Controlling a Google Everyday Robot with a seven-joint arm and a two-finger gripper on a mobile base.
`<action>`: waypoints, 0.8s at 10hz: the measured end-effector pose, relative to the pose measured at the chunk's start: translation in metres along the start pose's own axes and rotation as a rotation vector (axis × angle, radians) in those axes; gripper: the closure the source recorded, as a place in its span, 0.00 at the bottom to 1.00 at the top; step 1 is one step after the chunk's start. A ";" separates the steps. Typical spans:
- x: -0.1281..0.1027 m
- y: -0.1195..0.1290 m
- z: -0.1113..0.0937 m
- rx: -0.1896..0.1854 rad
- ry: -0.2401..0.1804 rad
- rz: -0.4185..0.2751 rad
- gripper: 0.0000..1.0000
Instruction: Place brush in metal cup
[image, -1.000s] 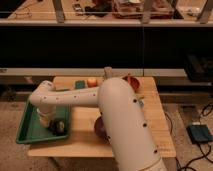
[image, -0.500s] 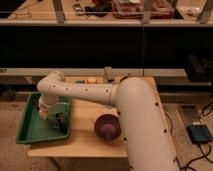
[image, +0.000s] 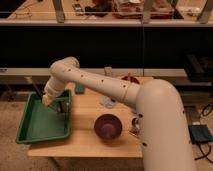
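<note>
The tool (image: 57, 103) hangs at the end of the white arm (image: 100, 86), well above the rectangular green plastic tray (image: 35, 127) at the left end of the pale wooden worktop (image: 82, 144). It is narrow; whether it is holding something thin cannot be told. A dark, slim-handled brush (image: 37, 89) slants up and to the left from just beside the tool, above the tray's far rim; its head is hidden. The round purple bowl (image: 108, 126) sits well to the tool's right and nearer the camera. The small shiny steel cup (image: 134, 125) stands just to the right of that bowl, still farther from the tool, close against the arm.
</note>
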 end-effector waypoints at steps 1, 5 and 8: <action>-0.002 0.002 -0.002 0.017 0.023 0.003 1.00; -0.016 0.024 -0.036 0.015 0.070 0.043 1.00; -0.037 0.044 -0.065 -0.017 0.064 0.074 1.00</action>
